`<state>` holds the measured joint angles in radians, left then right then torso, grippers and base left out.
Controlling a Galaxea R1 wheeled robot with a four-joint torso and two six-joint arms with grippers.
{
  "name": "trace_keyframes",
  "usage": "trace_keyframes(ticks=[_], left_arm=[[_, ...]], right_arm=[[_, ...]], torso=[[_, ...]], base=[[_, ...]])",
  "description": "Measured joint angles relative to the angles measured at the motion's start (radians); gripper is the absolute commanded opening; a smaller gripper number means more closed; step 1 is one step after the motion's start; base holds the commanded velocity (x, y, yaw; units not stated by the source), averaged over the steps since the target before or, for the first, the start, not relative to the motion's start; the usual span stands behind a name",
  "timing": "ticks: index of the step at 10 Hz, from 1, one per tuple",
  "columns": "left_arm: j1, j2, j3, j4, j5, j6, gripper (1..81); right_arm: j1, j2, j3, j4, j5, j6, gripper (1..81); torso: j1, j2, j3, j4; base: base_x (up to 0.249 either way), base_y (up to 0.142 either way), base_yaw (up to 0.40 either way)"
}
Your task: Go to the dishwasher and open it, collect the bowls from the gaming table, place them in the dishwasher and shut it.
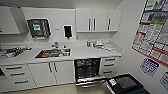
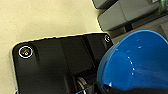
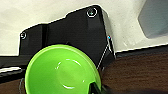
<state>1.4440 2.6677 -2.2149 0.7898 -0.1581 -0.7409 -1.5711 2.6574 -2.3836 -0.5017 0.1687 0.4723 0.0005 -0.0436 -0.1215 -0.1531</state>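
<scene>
The dishwasher stands open under the counter in the head view, its door folded down and its dark racks showing. In the left wrist view a blue bowl looms large, tilted, with my left gripper shut on its rim. A light green bowl shows in the right wrist view, hollow side facing the camera, and my right gripper is shut on its edge. The gaming table is out of view.
A white counter with a sink runs along the wall, with white cabinets and drawers below and above. A black bin stands close to the right of the dishwasher door. Posters cover the right wall. Pale floor lies ahead.
</scene>
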Motion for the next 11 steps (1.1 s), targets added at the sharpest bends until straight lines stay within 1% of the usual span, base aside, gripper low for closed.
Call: trace_keyframes(ticks=[11], left_arm=[[0.001,0.000,0.000,0.000,0.000,0.000,1.0]], right_arm=[[-0.002,0.002,-0.007,0.000,0.007,0.000,1.0]], torso=[[0.000,0.000,0.000,0.000]], base=[[0.102,0.000,0.000]])
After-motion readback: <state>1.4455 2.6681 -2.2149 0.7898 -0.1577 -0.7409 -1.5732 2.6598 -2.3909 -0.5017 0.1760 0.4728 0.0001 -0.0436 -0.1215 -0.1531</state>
